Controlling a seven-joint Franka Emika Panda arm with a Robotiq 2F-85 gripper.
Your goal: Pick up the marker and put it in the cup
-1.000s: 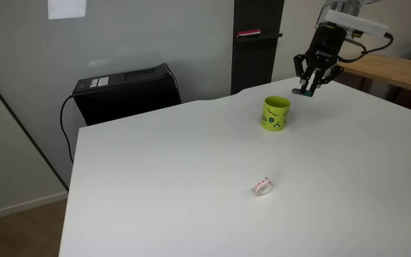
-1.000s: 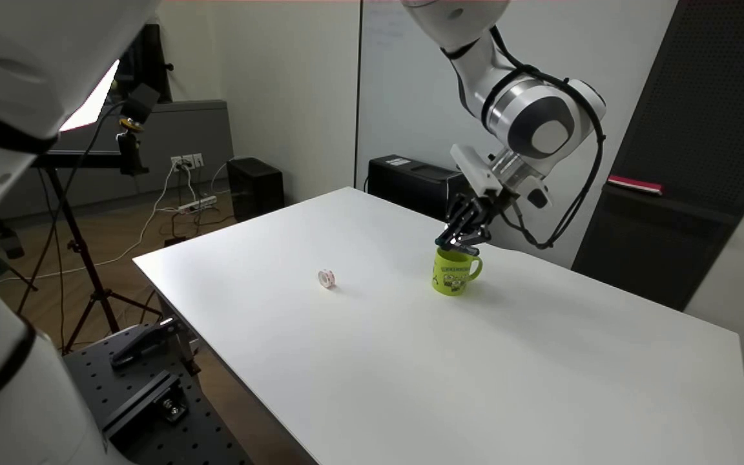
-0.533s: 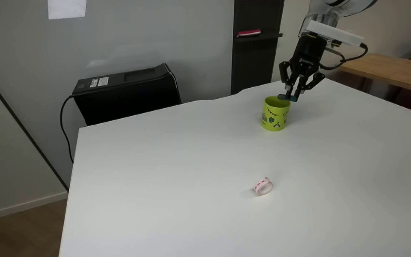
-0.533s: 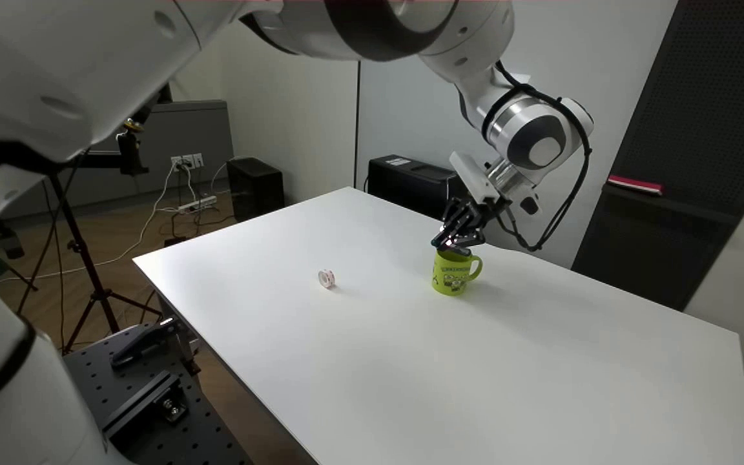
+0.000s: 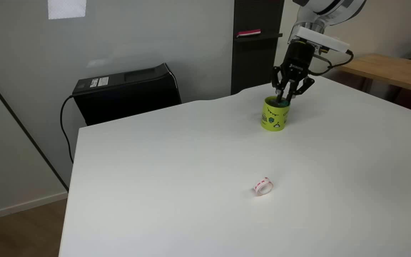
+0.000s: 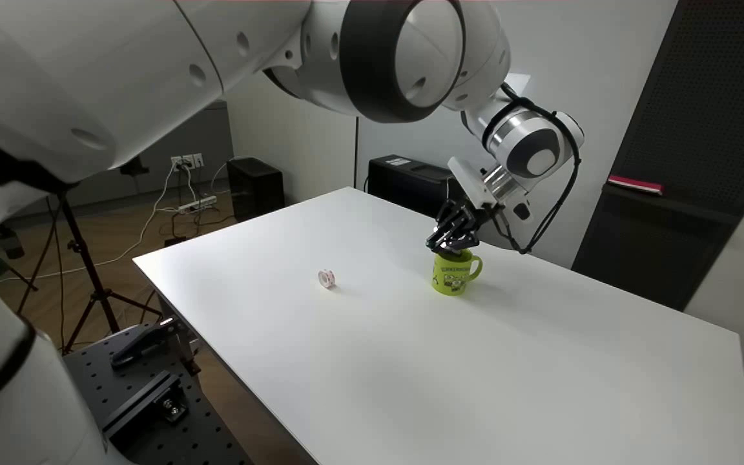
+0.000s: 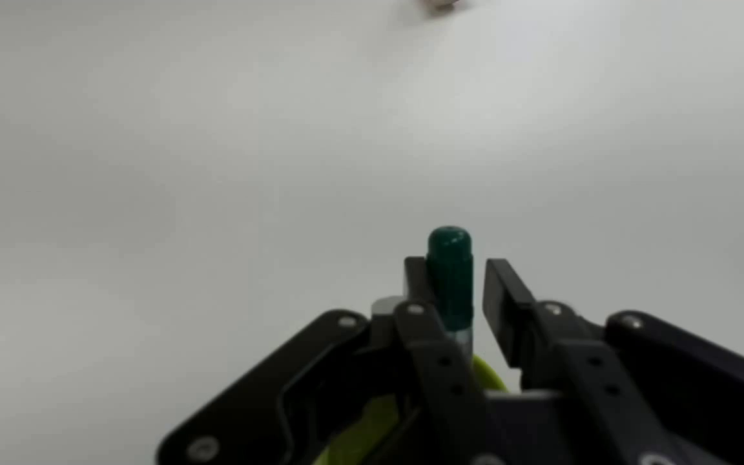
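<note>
Almost done imo, marker [image 7: 451,287] is up at the cup [image 5: 273,119] mouth, gripper [image 7: 457,276] jaws parted, gap beside it, drop and retreat probably all that's left

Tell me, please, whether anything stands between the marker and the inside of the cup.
Nothing visible blocks the marker from the cup. In the wrist view, the marker's green end shows past the rim, so that edge might catch it.
</note>
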